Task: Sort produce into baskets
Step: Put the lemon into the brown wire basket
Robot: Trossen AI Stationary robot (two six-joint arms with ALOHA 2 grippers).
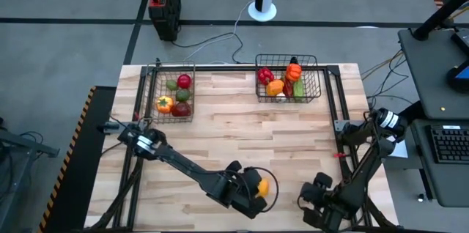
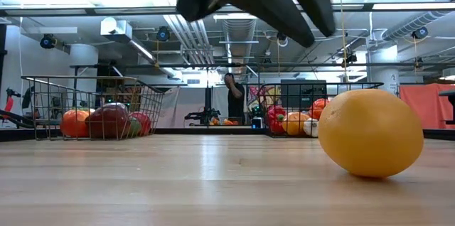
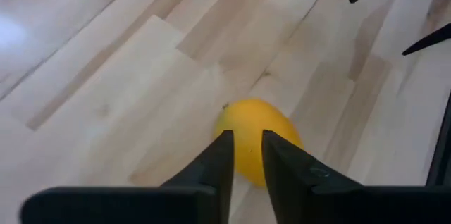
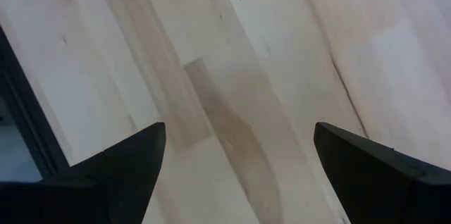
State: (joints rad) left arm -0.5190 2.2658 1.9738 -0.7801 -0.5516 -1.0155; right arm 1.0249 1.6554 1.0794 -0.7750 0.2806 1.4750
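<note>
High view shows both black wire-mesh baskets [image 1: 173, 95] [image 1: 289, 79] already holding produce; one round orange-yellow toy fruit [image 1: 261, 186] remains on the wooden tabletop [image 1: 242, 130], beneath the narrowly parted, empty left gripper [image 3: 244, 155]. The right gripper [image 4: 238, 160] waits wide open.

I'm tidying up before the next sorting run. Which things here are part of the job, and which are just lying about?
Part of the job:
- orange by the left gripper
- left basket
- right basket
- produce in both baskets
- right gripper, waiting

Lying about:
- black box with red top
- keyboard
- white post base
</note>
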